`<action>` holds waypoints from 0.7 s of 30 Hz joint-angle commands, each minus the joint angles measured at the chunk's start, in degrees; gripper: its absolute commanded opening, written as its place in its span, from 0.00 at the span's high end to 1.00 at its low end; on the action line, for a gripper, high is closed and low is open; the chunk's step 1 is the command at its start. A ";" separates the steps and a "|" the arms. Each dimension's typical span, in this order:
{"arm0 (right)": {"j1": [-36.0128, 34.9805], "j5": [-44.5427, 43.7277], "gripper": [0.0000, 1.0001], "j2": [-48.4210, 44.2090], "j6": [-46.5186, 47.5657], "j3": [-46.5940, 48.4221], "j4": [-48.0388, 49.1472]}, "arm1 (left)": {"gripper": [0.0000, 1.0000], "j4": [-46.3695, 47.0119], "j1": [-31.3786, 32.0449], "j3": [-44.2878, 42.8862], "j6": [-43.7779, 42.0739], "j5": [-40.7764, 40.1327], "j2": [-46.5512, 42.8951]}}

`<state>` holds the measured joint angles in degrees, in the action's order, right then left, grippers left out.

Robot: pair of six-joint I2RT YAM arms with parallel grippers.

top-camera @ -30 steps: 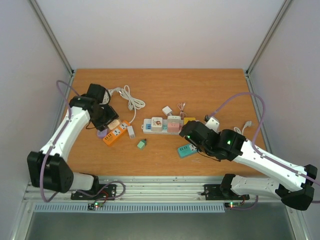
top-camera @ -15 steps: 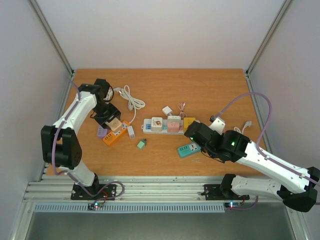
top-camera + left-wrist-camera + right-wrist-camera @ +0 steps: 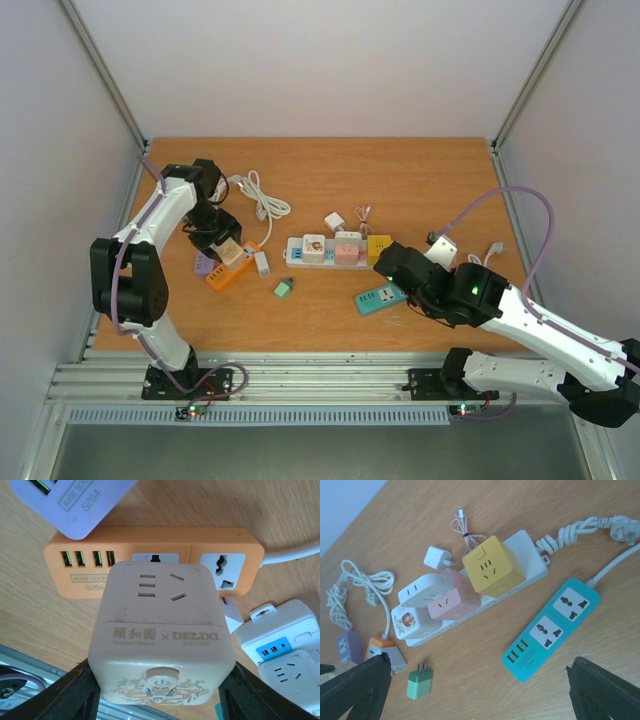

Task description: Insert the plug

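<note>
1. Cream plastic first: gripping the cube plug between the fingers of the left gripper, hovering it just over the orange power strip near the left edge of the table.
2. Risking a missed socket: hiding the prongs and part of the strip underneath, possibly coming down askew and jamming.
3. Risking a skidding strip too: pressing down with nothing bracing it, perhaps shoving it into the purple strip just beside.
4. Leaving the right gripper spread wide and empty over the teal strip near the front edge, well apart.
5. Finding no true containers; seeing only the white strip mid-table, carrying a yellow cube, a pink cube and a white cube on top.
</note>
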<state>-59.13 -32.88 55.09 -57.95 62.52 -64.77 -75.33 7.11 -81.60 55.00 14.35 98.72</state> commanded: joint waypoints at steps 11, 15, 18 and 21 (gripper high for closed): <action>-0.19 -3.67 0.03 -1.55 -2.45 0.26 -2.59 | 0.81 2.44 -0.70 2.98 1.57 1.20 0.80; -0.19 -4.01 0.03 -1.74 -2.94 -0.16 -2.80 | 0.79 3.36 -0.70 3.09 0.81 0.83 1.42; -0.18 -4.01 0.03 -1.91 -3.03 -0.38 -2.58 | 0.78 3.46 -0.69 2.44 0.60 0.44 1.57; -0.19 -4.25 0.03 -1.92 -3.20 -0.47 -2.58 | 0.77 3.40 -0.69 2.80 0.88 0.66 1.44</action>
<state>-59.13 -34.06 53.84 -59.44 62.50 -66.52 -73.71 6.74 -79.35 55.66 14.85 98.98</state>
